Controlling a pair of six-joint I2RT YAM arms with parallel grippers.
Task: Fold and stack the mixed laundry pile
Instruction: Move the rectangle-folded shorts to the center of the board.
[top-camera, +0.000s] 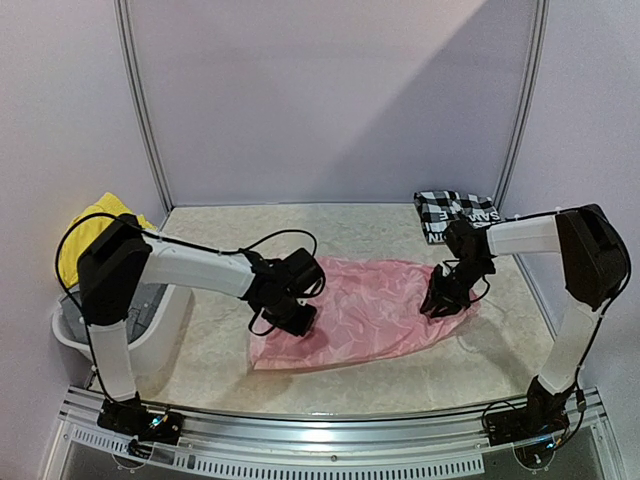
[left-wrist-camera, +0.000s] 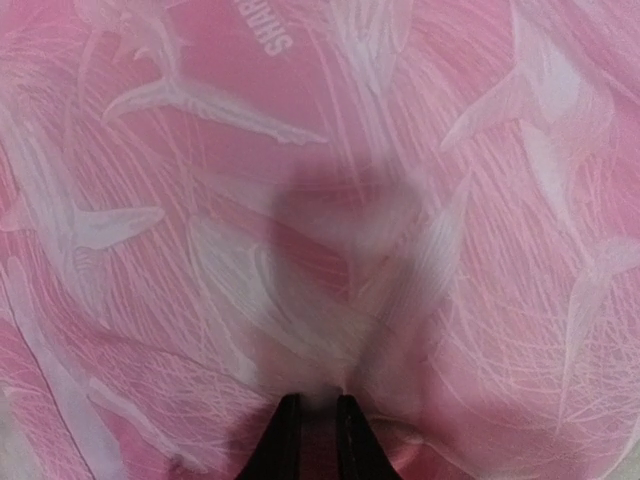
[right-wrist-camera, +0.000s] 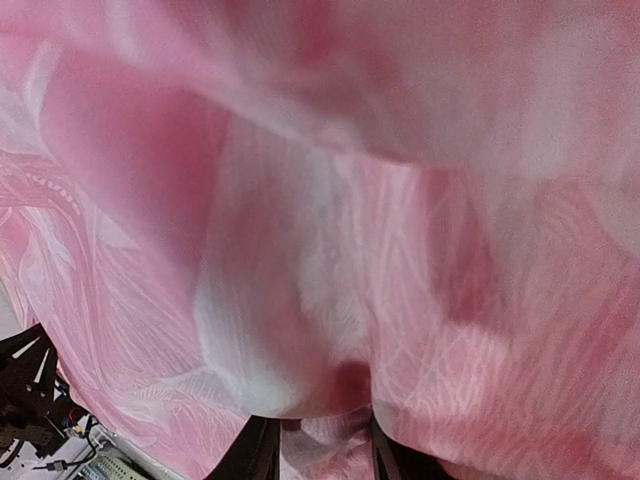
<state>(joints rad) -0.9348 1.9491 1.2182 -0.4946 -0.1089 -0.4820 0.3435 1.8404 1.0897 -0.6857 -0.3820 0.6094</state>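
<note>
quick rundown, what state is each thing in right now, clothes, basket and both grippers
pink garment, spread out on the table, wrinkled, not yet folded
checked shirt, folded, at the far right corner
yellow garment, bunched up, unfolded, at the basket
basket, upright at the left
left gripper, shut on pink garment
right gripper, shut on pink garment

Pink piece (top-camera: 370, 312): thin, see-through, pale shark prints and white lettering (left-wrist-camera: 275, 30); spread crumpled across the middle of the table (top-camera: 400, 380), right edge bunched and lifted.
Checked shirt (top-camera: 455, 212): black-and-white, white lettering, folded flat at the far right corner.
Yellow garment (top-camera: 95, 228): bright, heaped at far left, off the tabletop.
Grey garment (top-camera: 143, 305): just below the yellow, mostly hidden.
</note>
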